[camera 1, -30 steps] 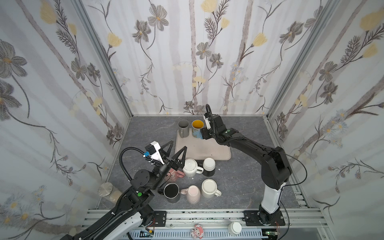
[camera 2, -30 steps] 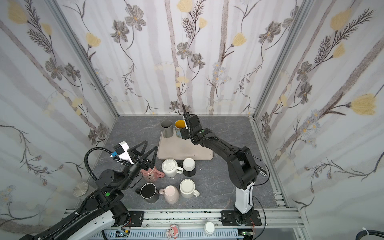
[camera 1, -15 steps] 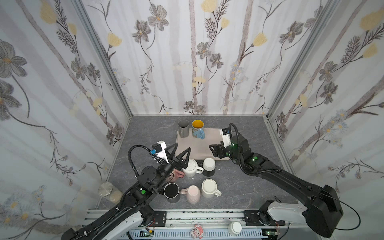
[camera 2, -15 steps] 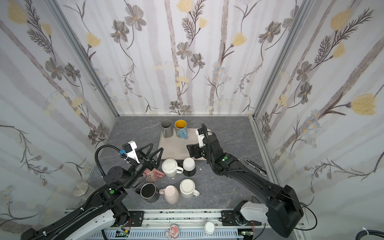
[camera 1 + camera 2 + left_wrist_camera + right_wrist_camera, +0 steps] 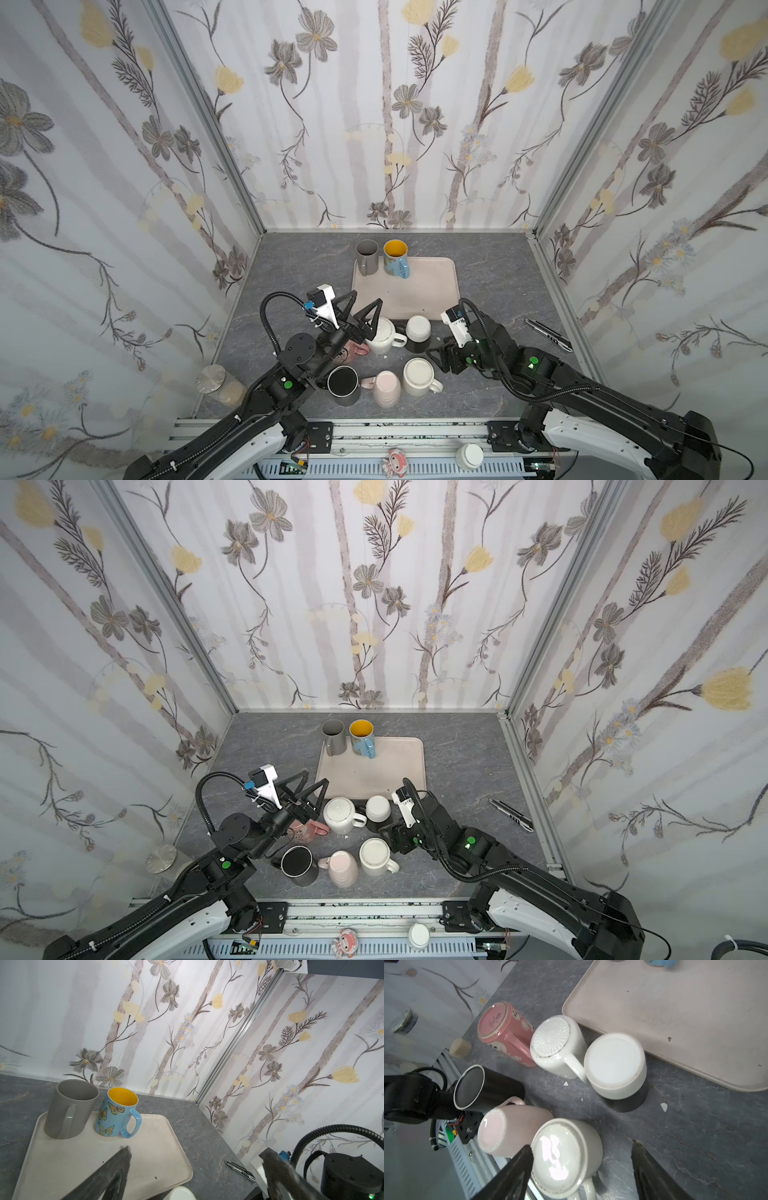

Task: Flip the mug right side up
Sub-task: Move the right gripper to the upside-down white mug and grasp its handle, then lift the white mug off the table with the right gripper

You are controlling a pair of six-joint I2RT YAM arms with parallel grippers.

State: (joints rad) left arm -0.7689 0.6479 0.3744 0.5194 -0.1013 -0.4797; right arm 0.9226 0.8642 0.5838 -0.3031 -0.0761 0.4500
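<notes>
Left gripper (image 5: pixel 365 297): spread wide and empty, raised above the pink patterned mug (image 5: pixel 354 351) and the near edge of the tray (image 5: pixel 432 299).
Pink patterned mug: base up, partly hidden under the left arm.
Black mug (image 5: pixel 343 383): close against the left arm, just left of the pale pink mug (image 5: pixel 387 390).
Pale pink mug: base up, just beside the cream mug (image 5: pixel 417 376).
Ribbed white mug (image 5: pixel 382 334): base up, handle pointing toward the white-and-black mug (image 5: pixel 417 328).
Cream mug: upside down on the grey table (image 5: pixel 498 270), in the front row of the cluster, just left of the right gripper (image 5: pixel 439 361) in both top views.
Cream mug in the right wrist view: upturned base between the two fingers (image 5: pixel 517 1172), close to one and clear of the other; contact impossible to tell.
Right gripper: spread, holding nothing, low and aimed at the cream mug.
Tray: behind the cluster, with the grey mug (image 5: pixel 367 257) and the blue butterfly mug (image 5: pixel 395 258) upright at its far-left corner.
Utility knife (image 5: pixel 546 334): on the table at far right, well apart.
</notes>
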